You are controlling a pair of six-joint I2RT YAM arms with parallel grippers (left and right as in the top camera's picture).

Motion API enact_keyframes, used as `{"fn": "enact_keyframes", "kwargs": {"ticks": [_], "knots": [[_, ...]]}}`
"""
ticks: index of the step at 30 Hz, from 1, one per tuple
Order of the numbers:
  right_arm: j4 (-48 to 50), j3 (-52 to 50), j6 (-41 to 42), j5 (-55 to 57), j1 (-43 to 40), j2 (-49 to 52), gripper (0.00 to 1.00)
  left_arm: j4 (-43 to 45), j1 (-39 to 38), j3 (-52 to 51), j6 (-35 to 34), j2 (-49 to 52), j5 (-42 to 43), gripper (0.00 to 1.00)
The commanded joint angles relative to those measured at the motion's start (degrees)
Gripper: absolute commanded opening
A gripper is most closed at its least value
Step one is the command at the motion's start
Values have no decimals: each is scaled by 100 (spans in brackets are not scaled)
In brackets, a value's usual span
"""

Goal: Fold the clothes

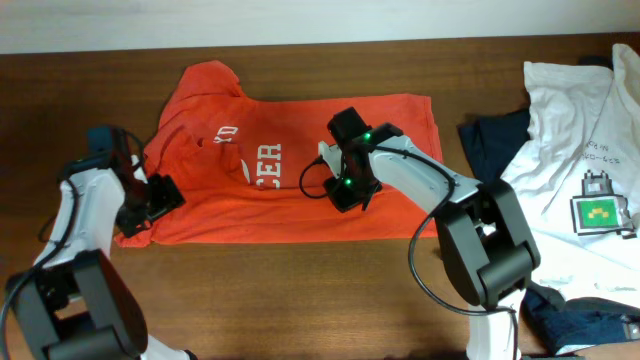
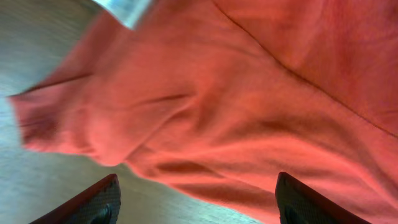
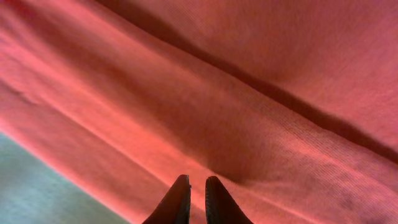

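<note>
The orange-red T-shirt [image 1: 290, 215] with white lettering lies spread on the wooden table [image 1: 300, 300], its left sleeve folded in. My right gripper [image 1: 345, 190] presses down on the shirt's middle, just right of the lettering. In the right wrist view its jaws [image 3: 196, 182] stand almost together, with nothing pinched between them. Over the shirt's lower left corner, my left gripper [image 1: 150, 205] is open. The left wrist view shows its fingers [image 2: 198, 186] set wide apart above the hem [image 2: 249, 93] and bare table, holding nothing.
A white T-shirt [image 1: 570, 150] with a green square graphic [image 1: 598, 213] lies at the right side. One dark navy garment [image 1: 490, 145] lies beside it, another [image 1: 580, 325] at the lower right corner. A black cable [image 1: 312, 185] loops over the red shirt by the right gripper.
</note>
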Motion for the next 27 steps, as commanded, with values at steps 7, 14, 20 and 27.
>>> {"fn": "enact_keyframes", "kwargs": {"ticks": [7, 14, 20, 27], "knots": [[168, 7, 350, 866, -118, 378, 14, 785, -516, -581, 74, 693, 66, 79], [280, 216, 621, 844, -1132, 376, 19, 837, -514, -684, 72, 739, -334, 79], [223, 551, 1401, 1572, -1816, 315, 27, 817, -514, -684, 72, 739, -374, 79], [-1694, 754, 1314, 1613, -2140, -24, 31, 835, -393, -684, 70, 739, -682, 80]]}}
